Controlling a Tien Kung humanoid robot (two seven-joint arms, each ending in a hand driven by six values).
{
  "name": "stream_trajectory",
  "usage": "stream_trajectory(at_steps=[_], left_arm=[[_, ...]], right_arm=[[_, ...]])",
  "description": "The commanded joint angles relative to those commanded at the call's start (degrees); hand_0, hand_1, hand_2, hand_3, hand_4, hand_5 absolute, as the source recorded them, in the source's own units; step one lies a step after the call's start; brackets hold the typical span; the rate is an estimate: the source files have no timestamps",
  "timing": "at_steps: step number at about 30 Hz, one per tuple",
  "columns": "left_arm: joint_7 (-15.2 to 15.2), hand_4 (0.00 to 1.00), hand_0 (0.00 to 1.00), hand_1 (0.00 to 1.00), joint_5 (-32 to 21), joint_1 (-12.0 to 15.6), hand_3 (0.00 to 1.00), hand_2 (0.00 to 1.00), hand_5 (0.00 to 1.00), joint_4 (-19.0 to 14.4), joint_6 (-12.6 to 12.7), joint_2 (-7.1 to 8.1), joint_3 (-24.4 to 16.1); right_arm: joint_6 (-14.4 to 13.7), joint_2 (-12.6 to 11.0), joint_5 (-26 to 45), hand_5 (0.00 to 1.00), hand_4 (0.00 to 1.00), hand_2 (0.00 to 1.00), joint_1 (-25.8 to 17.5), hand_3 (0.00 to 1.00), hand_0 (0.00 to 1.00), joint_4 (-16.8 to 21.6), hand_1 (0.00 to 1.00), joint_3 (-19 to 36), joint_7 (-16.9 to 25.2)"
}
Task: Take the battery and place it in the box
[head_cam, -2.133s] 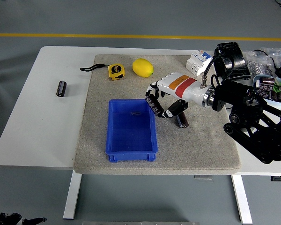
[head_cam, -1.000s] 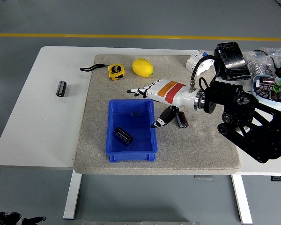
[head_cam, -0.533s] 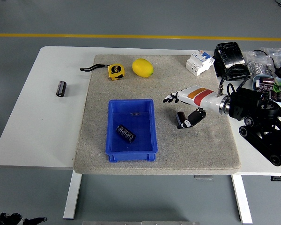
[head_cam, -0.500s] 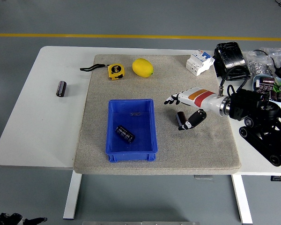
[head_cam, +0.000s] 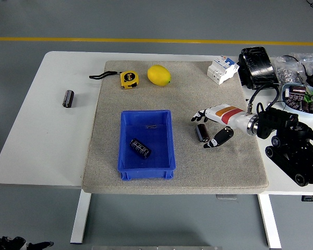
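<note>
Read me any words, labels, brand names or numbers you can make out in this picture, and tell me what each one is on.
No text can be read here.
Yellow tape measure: dark face label, too small to read.
Battery in the blue box: light print on the sleeve, blurred.
Battery on the mat beside the right hand: no legible marking.
Battery on the table's left: too small.
White breaker unit: small markings, unreadable.
</note>
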Motion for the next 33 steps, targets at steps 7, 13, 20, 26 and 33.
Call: stream_trajectory(at_steps=[7, 13, 20, 26, 33], left_arm=[[0.03, 0.741, 0.801, 0.808, 0.01, 0.09, 0.666, 0.823, 0.641, -0.05, -0.08, -0.09, 0.11], [0.00, 0.740, 0.802, 0.806, -0.10, 0.07, 0.665, 0.823, 0.640, -0.03, -0.06, -0.08, 0.15], [-0.09, 0.741, 0.803, 0.808, -0.78, -0.23, 0.665, 0.823, 0.640, -0.02, 0.05, -0.05, 0.68], [-0.23, 0.741, 0.803, 0.808, -0.94, -0.31, 0.665, 0.823, 0.639, 0.05, 0.13, -0.02, 0.71], [-0.27, 0.741, 0.803, 0.807, -0.92, -0.25, 0.664, 0.824, 0.638, 0.07, 0.08, 0.05, 0.73]], right_arm=[[-1.00, 0.47, 0.88, 0.264, 0.929, 0.621, -0.35, 0.585, 0.552, -1.43, 0.576, -0.38, 0.07], [-2.23, 0.74, 1.50, 0.226, 0.851, 0.554, -0.21, 0.522, 0.508, -1.51, 0.517, -0.98, -0.03], [-3.90, 1.18, 1.99, 0.199, 0.796, 0.493, -0.11, 0.478, 0.454, -2.89, 0.457, -1.14, -0.30], [-3.76, 0.54, 1.81, 0.202, 0.804, 0.489, -0.02, 0.480, 0.452, -2.01, 0.450, -0.72, -0.31], [-3.43, -0.54, 1.43, 0.203, 0.803, 0.485, 0.69, 0.477, 0.451, 0.77, 0.446, 1.26, -0.27]])
